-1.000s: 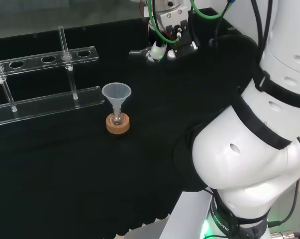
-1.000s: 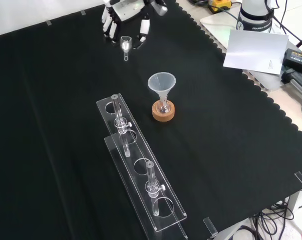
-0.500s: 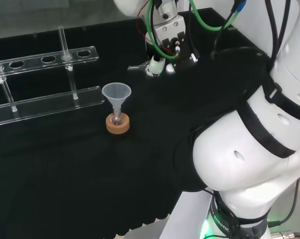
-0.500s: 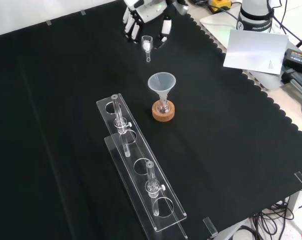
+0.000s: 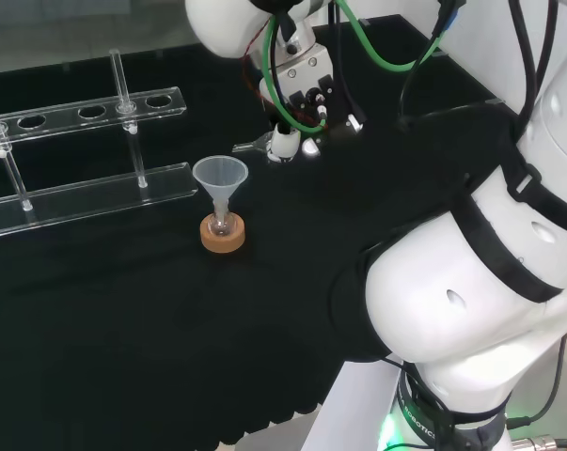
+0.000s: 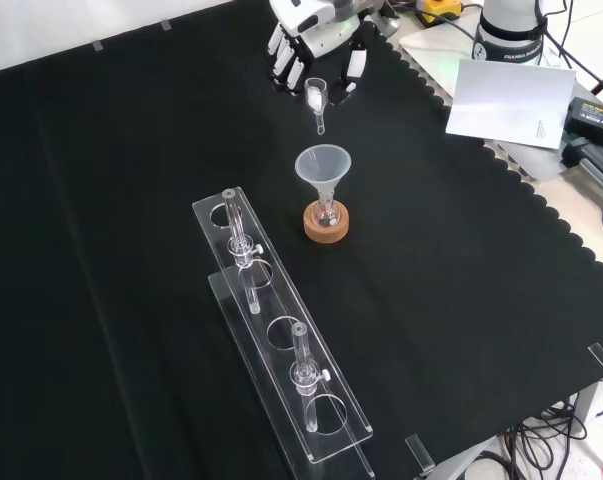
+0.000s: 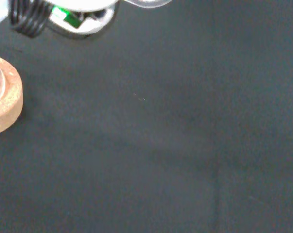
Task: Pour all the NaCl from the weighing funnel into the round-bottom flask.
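Hand carrying the weighing funnel above the black cloth, near the flask.

The hand (image 6: 316,45) is curling its fingers around the weighing funnel (image 6: 316,97), white powder showing inside, spout hanging down; in the front view it is sitting just above and left of the plastic funnel (image 6: 324,170). That funnel is standing in the small flask (image 6: 326,213) on its cork ring (image 6: 326,224). The cloth (image 6: 461,260) is covering the bench, scalloped edge at right. A clear rack (image 6: 281,340) is lying nearby, glass pieces standing in it. White paper (image 6: 509,103) and cables are resting beyond the cloth.
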